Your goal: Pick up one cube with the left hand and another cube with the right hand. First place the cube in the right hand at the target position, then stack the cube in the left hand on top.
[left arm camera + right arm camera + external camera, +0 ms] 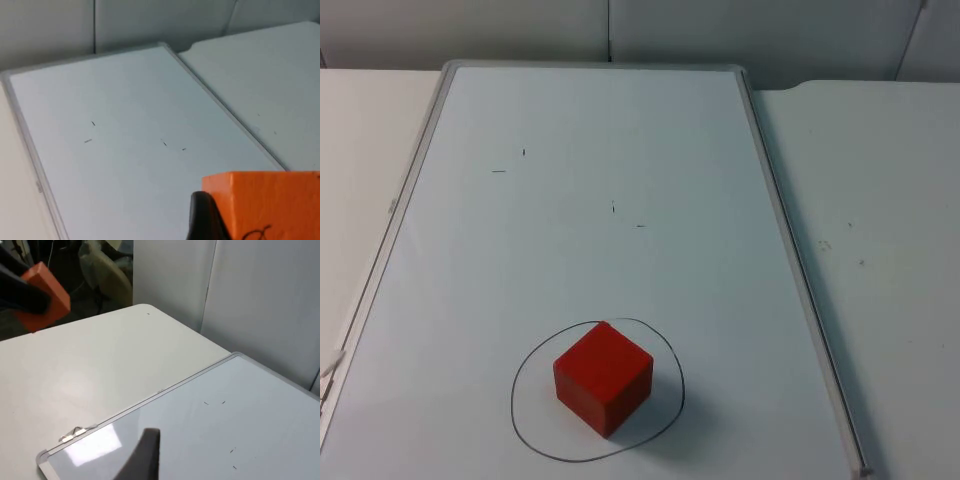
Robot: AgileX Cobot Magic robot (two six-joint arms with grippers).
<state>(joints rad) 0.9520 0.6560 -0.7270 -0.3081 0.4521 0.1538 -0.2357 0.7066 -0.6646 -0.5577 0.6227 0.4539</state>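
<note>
— On the whiteboard (620,130), where does the red cube (603,376) sit?

— Inside the hand-drawn black circle (517,405), resting flat on the board with one corner turned toward the camera. Its far corner is close to the circle's far line. Neither gripper touches it.

— And the other cube?

— The orange cube (270,205) is in the left gripper (31,299), pinched between its black fingers (202,217) and held up in the air. From the right wrist it appears lifted above the white table (870,200), off to the side of the whiteboard's framed edge.

— What about the right gripper (144,457)?

— It hangs over the whiteboard near a rounded corner of the frame, well apart from both cubes. It is partly open.

— Any writing?

— A thin black scribble (257,233) on one face of the orange cube, cut off by the picture edge and not readable. The whiteboard carries a few short pen ticks (524,152) near its middle, just strokes, not letters. The grey partition wall (520,30) stands behind the table.
</note>
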